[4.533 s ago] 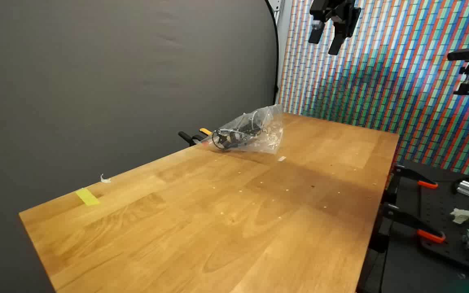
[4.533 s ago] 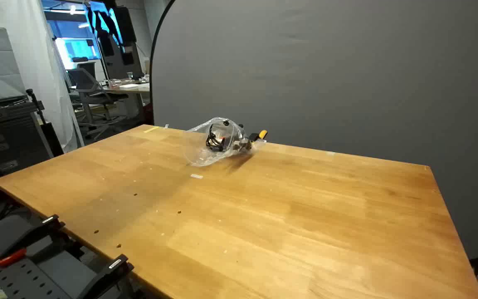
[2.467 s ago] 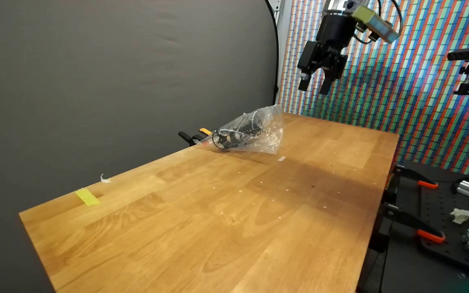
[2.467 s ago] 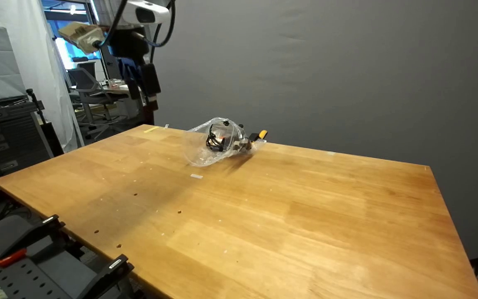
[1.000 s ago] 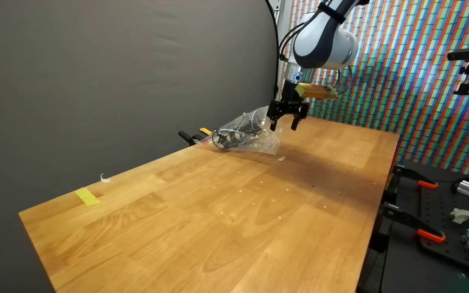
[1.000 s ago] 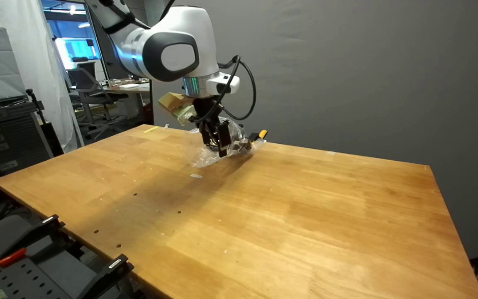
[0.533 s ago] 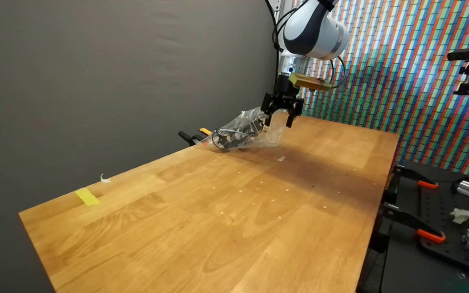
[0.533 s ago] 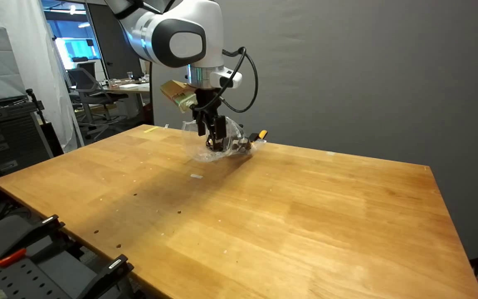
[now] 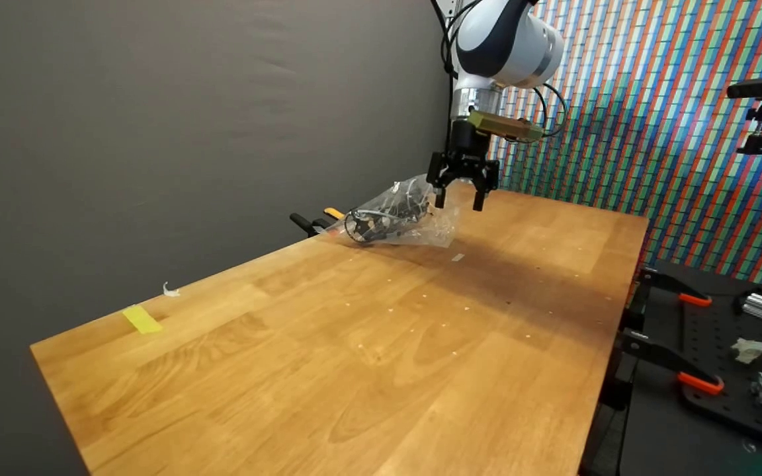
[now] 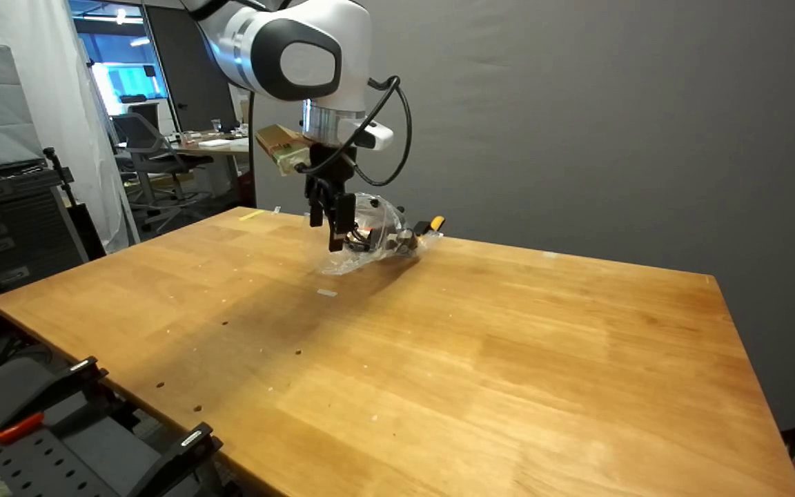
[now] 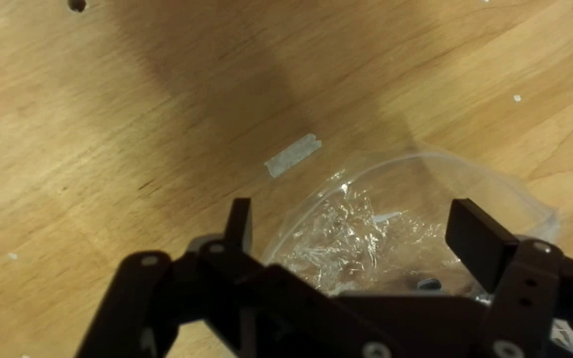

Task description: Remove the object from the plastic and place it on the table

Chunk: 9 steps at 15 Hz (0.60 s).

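Note:
The object, a tangle of dark wire with round loops and pale bits (image 9: 371, 227), lies inside the clear crinkled plastic bag (image 9: 444, 228) by the table's far edge. In an exterior view, the wire (image 10: 363, 238) shows through the bag (image 10: 390, 219), partly behind the gripper. My gripper (image 9: 459, 203) is open and empty at the wide end of the bag, a little above the table (image 9: 328, 370). In the wrist view, the bag's clear film (image 11: 351, 233) lies below and between the spread fingers of the gripper (image 11: 348, 214); most of the wire is hidden there.
A black-and-yellow clamp (image 9: 334, 213) sits at the table edge behind the bag. Yellow tape (image 9: 142, 319) and a small whitish tape piece (image 11: 294, 155) are on the table. Orange-handled clamps (image 9: 695, 300) grip the near side. A grey backdrop (image 10: 542, 124) stands behind.
My gripper came down from high above to the bag. In the last half second it has drawn slightly back from the wire, and the bag's wide end has sunk a little. It stays open.

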Each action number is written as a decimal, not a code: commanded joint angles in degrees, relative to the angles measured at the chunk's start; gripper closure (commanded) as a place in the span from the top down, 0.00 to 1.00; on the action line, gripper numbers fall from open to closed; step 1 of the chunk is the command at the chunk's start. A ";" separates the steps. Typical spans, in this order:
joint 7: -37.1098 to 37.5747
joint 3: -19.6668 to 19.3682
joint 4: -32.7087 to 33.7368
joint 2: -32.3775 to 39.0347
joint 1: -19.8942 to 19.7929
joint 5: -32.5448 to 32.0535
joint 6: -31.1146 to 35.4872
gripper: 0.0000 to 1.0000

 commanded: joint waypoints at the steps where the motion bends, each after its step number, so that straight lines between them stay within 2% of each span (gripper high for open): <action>1: -0.55 0.57 3.44 2.67 -0.11 4.59 -0.25 1.00; 4: -1.42 1.35 5.52 4.92 -0.54 9.01 1.56 1.00; 9: -2.04 2.79 7.50 8.39 -0.33 12.28 10.16 1.00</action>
